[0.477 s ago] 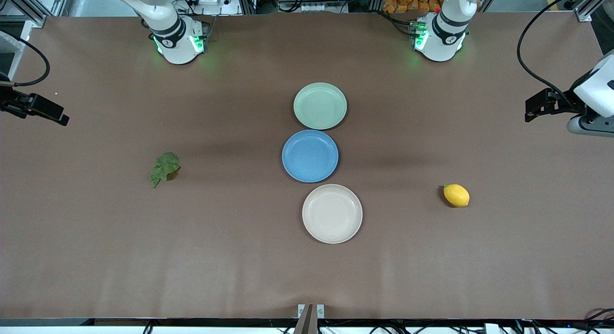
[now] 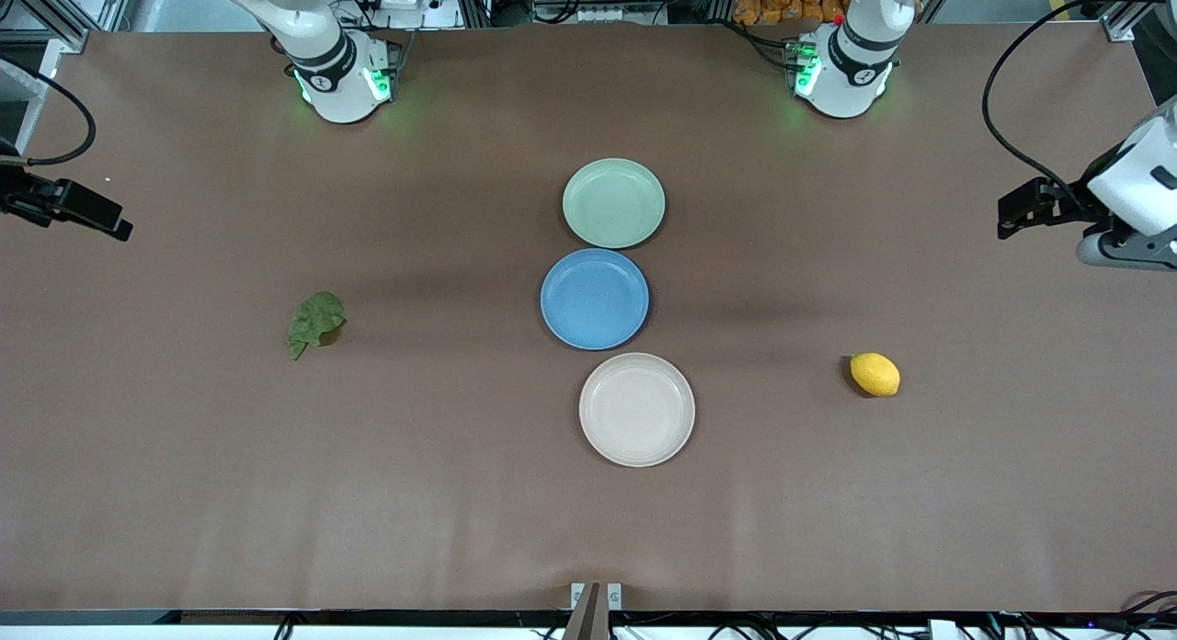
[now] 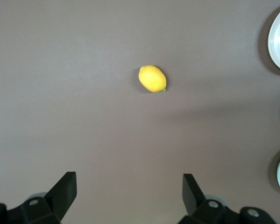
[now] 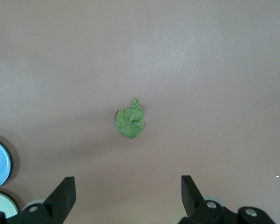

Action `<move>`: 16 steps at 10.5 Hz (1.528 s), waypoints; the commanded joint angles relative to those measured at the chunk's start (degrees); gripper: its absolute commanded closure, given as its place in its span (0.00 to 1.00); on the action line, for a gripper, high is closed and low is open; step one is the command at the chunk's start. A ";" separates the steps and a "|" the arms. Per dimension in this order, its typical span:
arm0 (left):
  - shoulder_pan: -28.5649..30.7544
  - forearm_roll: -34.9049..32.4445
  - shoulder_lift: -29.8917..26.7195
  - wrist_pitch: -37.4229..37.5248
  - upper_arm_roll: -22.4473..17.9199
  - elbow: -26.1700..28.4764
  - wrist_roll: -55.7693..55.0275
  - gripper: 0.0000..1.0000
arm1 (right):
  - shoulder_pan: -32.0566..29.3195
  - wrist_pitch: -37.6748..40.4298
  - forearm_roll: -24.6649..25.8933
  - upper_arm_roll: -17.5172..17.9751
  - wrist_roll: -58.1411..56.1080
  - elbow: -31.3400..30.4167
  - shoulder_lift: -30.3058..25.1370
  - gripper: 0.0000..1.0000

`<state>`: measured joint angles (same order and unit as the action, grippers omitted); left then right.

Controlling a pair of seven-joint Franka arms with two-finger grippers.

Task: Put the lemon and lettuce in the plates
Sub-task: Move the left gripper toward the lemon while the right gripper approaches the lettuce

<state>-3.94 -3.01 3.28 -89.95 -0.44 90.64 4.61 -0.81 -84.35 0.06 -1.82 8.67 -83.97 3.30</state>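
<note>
The brown surface [image 2: 276,484] is carrying three round plates in a row. The left gripper [image 3: 129,198] is hovering spread over its end, near the small yellow oval lemon [image 2: 874,374]. The right gripper [image 4: 128,199] is hovering spread over its end, near the wrinkly dark green lettuce leaf [image 2: 314,321]. The mint green plate [image 2: 613,203] is lying farthest from the front camera, the blue plate [image 2: 595,299] in the middle, the beige plate [image 2: 636,409] nearest.

High front camera overlooks table [image 2: 460,493]; wrist cameras apparently look down.

no readable text, label or number on anything
</note>
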 commanded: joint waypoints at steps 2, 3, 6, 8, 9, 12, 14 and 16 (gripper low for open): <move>-1.94 -0.07 3.83 0.22 -0.18 -1.60 -1.44 0.00 | -1.03 0.59 -0.85 0.67 -0.32 -0.32 -0.49 0.00; -1.86 0.37 4.45 -1.26 -0.18 -1.51 -1.70 0.00 | -0.95 0.76 -0.85 0.67 -0.41 -0.40 -0.49 0.00; -1.42 0.64 8.74 -6.19 -0.18 -0.90 -1.88 0.00 | -0.86 3.31 -0.94 0.67 -0.50 -0.84 -0.31 0.00; -1.95 0.11 12.96 -10.22 -0.18 -0.64 -6.69 0.00 | -0.77 6.03 -1.02 0.67 -0.50 -1.02 0.21 0.00; -1.86 0.11 14.64 -13.29 -0.18 0.15 -7.50 0.00 | -0.77 7.08 -1.02 0.76 -0.50 -1.02 0.56 0.00; -1.07 0.55 15.79 -23.13 -0.18 5.58 -8.73 0.00 | -0.25 10.60 -1.11 0.85 -0.59 -1.46 2.40 0.00; -1.16 1.07 17.71 -28.68 -0.09 8.15 -14.42 0.00 | -0.07 10.44 -1.20 0.85 -2.68 -2.68 3.55 0.00; -1.42 4.40 20.53 -32.20 -0.09 7.98 -21.72 0.00 | -0.59 9.91 -3.38 0.76 -4.80 -2.69 5.39 0.00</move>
<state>-5.19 -0.88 22.34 -119.48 -0.53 98.52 -12.76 -0.56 -74.36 -1.28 -1.22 5.55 -86.70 7.65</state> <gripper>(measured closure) 0.000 0.000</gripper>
